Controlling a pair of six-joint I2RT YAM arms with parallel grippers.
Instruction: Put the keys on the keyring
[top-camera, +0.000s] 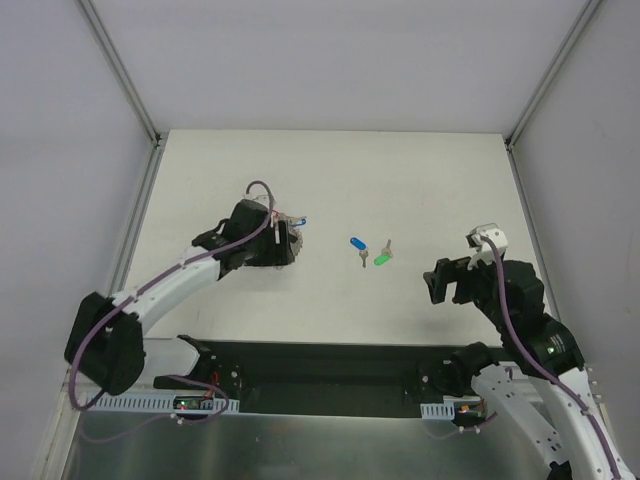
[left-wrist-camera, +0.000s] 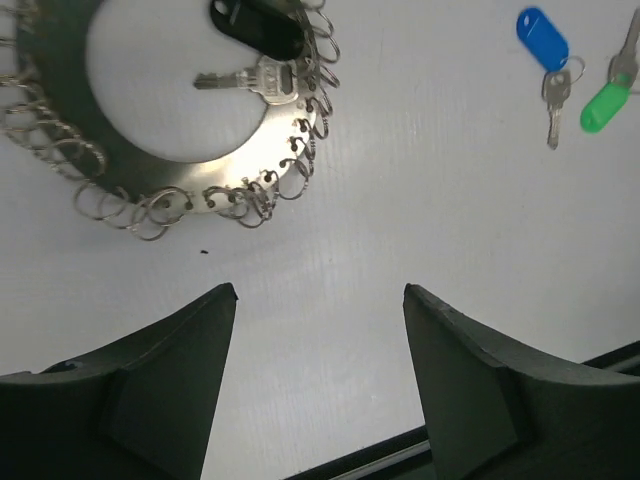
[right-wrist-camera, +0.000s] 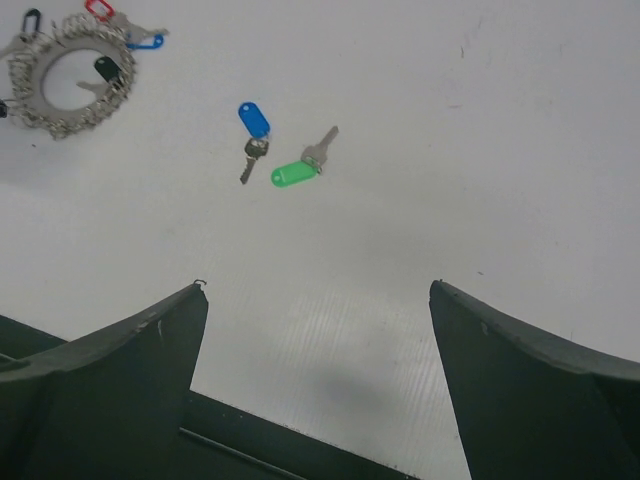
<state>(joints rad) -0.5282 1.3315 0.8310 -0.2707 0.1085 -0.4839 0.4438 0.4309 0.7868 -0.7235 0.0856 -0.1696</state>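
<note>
The keyring (left-wrist-camera: 285, 145) is seen lying flat on the white table (left-wrist-camera: 420, 200), beyond the tips of the left gripper (left-wrist-camera: 318, 300) and off to their left, apart from both fingers. Its rim is lined with small wire loops (left-wrist-camera: 150, 210), and a black-tagged key (left-wrist-camera: 260, 30) is seen inside its opening. The blue-tagged key (right-wrist-camera: 253, 120) and the green-tagged key (right-wrist-camera: 293, 174) are found just beside each other near the table's middle, between the two arms. They are well apart from the keyring and ahead of the right gripper (right-wrist-camera: 318, 290), somewhat to its left. The left gripper's fingers are parted, bare table is seen between them, and nothing is gripped or touched. The right gripper's fingers are spread wide, and nothing is held.
</note>
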